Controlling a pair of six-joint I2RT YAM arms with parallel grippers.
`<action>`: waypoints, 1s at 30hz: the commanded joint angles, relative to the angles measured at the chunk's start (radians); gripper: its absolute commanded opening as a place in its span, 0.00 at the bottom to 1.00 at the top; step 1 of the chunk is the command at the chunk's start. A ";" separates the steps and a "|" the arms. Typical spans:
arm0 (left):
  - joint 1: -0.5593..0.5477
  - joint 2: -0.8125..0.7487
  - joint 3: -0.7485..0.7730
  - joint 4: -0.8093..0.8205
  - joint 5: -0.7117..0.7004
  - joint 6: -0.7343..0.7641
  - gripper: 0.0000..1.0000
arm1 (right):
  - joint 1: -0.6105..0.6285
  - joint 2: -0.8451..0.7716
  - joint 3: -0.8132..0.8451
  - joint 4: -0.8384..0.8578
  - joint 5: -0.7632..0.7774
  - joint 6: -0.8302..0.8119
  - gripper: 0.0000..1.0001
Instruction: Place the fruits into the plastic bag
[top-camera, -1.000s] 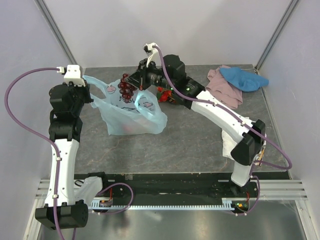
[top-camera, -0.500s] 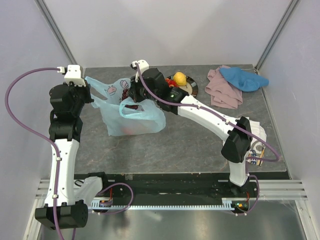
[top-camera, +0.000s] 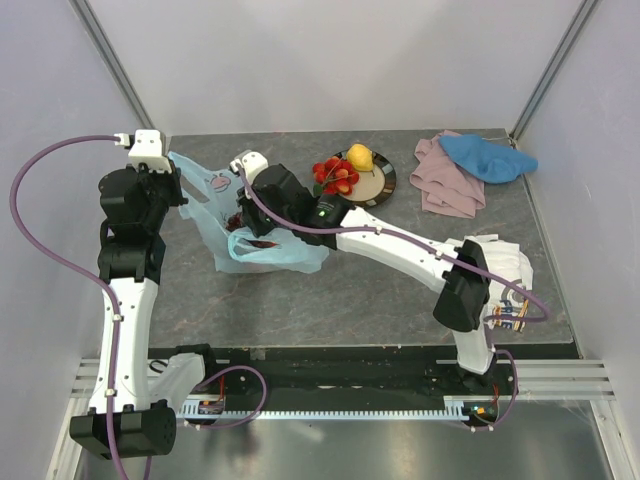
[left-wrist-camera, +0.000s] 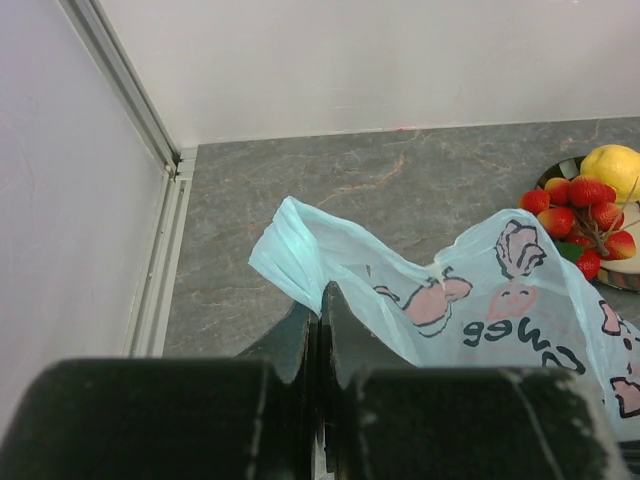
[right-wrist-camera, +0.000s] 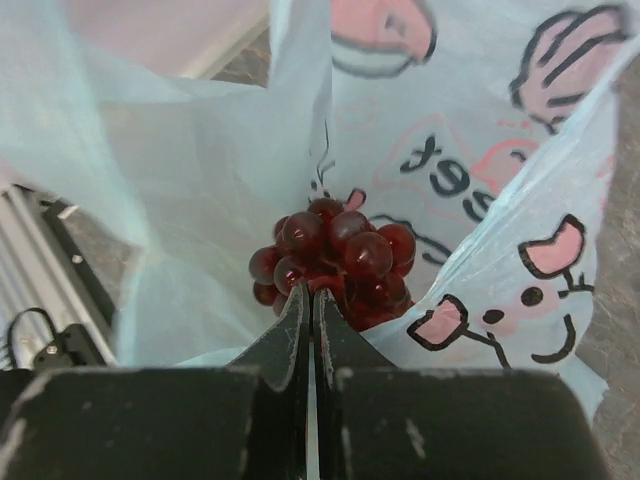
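Observation:
The light-blue plastic bag (top-camera: 262, 250) with pink cartoon prints lies at the table's left centre. My left gripper (left-wrist-camera: 320, 300) is shut on the bag's handle (left-wrist-camera: 290, 250) and holds it up. My right gripper (right-wrist-camera: 311, 300) is shut on the dark red grapes (right-wrist-camera: 335, 260) and reaches down inside the open bag (right-wrist-camera: 180, 210); from above it (top-camera: 243, 222) sits at the bag's mouth. A yellow lemon (top-camera: 359, 157) and red strawberries (top-camera: 335, 177) lie on the plate (top-camera: 378, 184); they also show in the left wrist view, lemon (left-wrist-camera: 612, 168) and strawberries (left-wrist-camera: 580, 205). Orange and apple are hidden.
A pink cloth (top-camera: 445, 180) with a blue cloth (top-camera: 488, 158) on it lies at the back right. White walls close in the table at the back and both sides. A white cloth (top-camera: 500, 262) sits by the right arm's elbow.
My right gripper has carried the grapes from above the bag's rim down into the bag. The plate with the lemon and strawberries came into view. The left arm has held still.

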 joint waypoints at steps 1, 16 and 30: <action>-0.004 -0.010 -0.005 0.050 0.017 0.037 0.02 | -0.011 0.059 0.048 -0.062 0.062 -0.013 0.00; -0.006 -0.010 -0.003 0.050 0.018 0.037 0.02 | -0.013 0.113 0.104 -0.122 0.088 -0.022 0.29; -0.007 -0.011 -0.005 0.048 0.018 0.036 0.01 | -0.014 0.067 0.085 -0.090 0.020 -0.022 0.50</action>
